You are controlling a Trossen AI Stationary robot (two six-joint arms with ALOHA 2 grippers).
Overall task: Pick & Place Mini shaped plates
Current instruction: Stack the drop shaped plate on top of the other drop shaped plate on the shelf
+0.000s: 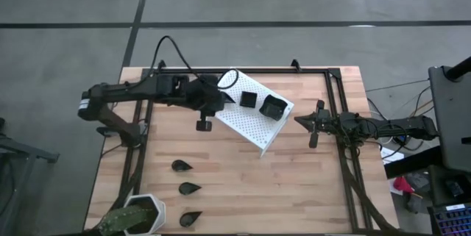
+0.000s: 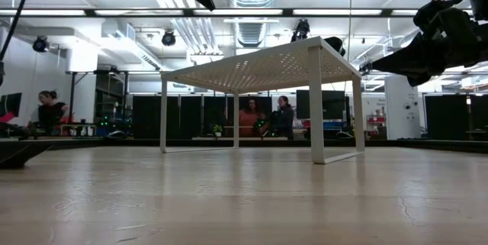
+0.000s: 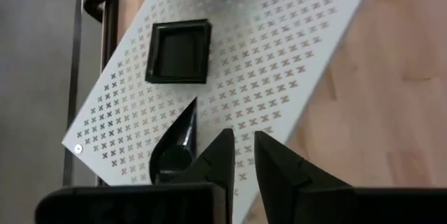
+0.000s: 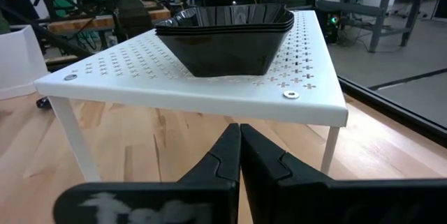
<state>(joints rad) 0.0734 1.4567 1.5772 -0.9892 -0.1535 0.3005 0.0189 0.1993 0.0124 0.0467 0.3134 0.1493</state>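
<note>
down at the near edge of the table [image 1: 294, 192] sits a white hexagonal plant pot [image 1: 143, 214] in the left corner, with three little black teardrop plates [image 1: 190, 188] lined up just beside it on the bare wood, all apart from each other.

further back, the white perforated rack [image 1: 254, 122] stands at an angle in the middle of the table. on top of it there's a small flat square plate [image 3: 179, 51] and a stack of wavy-rimmed square plates [image 4: 227, 39] nearer the rack's right end. another teardrop plate [image 3: 173, 151] lies on the rack's left end, right next to the left gripper [image 3: 241, 158]. that gripper hangs low over that end with its fingers parted a bit and nothing between them, one finger just beside the teardrop's edge; can't tell if it's actually touching.

over on the right, the right gripper [image 4: 239, 155] waits off the rack's right side, above the wood, fingers pressed fully together and holding nothing.

way beyond the table a few people [image 2: 263, 119] are at desks in the room.
</note>
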